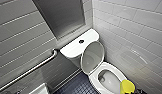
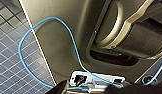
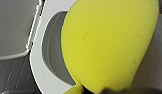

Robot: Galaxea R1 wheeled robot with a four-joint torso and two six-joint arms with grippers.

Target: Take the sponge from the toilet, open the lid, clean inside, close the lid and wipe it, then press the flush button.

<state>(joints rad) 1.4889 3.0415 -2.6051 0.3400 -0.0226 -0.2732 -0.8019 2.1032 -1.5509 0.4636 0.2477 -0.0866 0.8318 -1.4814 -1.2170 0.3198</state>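
lid (image 1: 92, 57) was up, leaning back on the tank (image 1: 72, 48) behind the toilet (image 1: 97, 82) bowl, so opening looked done. My read was that the step in hand was cleaning inside

sponge (image 1: 127, 87) stood upright just over the bowl's front rim, not down in the basin. right gripper (image 3: 107, 90) looked clamped on the sponge's lower end. The foam was pinched in there, though the fingers themselves were barely visible. left gripper: couldn't tell its state from its wrist view. From the right wrist, the sponge's broad face hung above the bowl's opening, apart from the inner wall

how I'd have run it:
- drop past the rim into the bowl and lay the broad face flat on the ceramic, not an edge
- sweep along the inner wall, following the bowl's curve
- keep the squeeze firm, since soft foam dragged on glossy ceramic could twist out
- work from the bowl's front side so the arm stayed off the raised lid, which could drop if knocked
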